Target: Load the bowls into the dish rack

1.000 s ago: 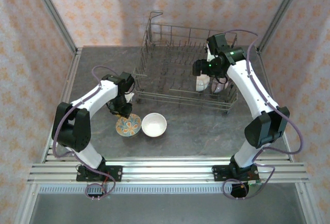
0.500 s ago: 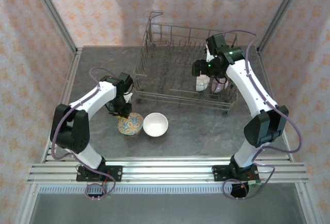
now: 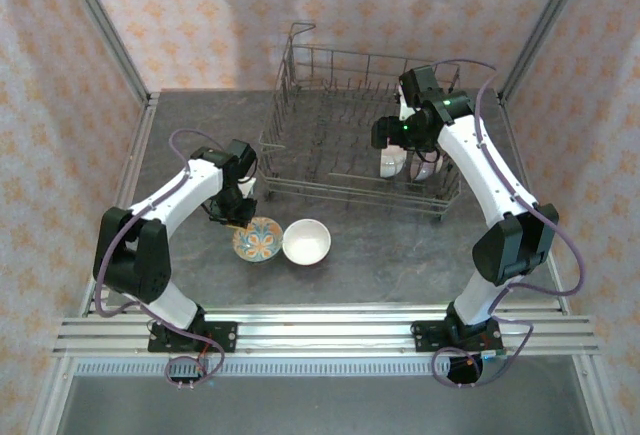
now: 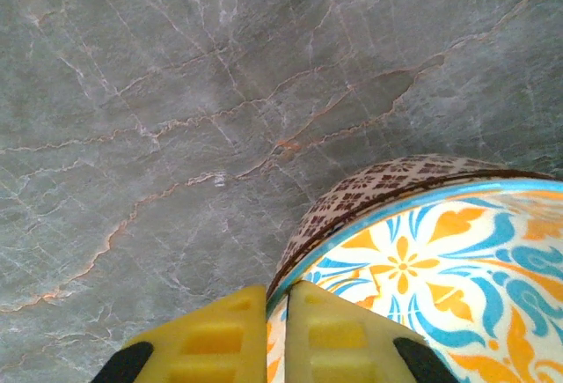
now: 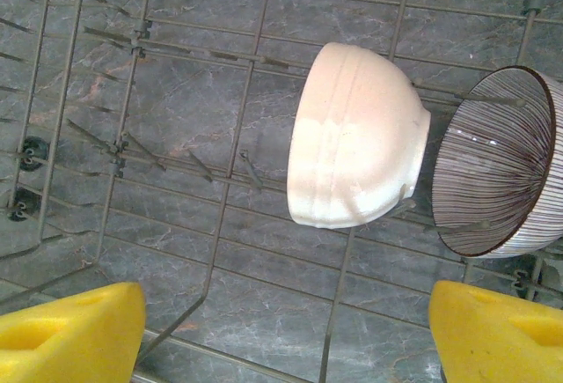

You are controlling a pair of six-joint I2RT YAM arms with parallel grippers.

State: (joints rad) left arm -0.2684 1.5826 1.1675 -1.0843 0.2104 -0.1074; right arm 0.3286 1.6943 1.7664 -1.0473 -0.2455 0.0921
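The left pincer (image 4: 277, 302) is clamped on the rim of the orange-and-blue floral bowl (image 4: 422, 268), one yellow finger inside and one outside, over the grey table (image 4: 176, 92). In the top view this bowl (image 3: 255, 239) sits just beside a plain white bowl (image 3: 306, 241), in front of the dish rack (image 3: 345, 53). The right pincer (image 5: 286, 330) hangs over the rack's right end with its fingers wide apart, holding nothing. Below it, a cream bowl (image 5: 356, 150) and a striped bowl (image 5: 501, 167) stand on edge among the tines.
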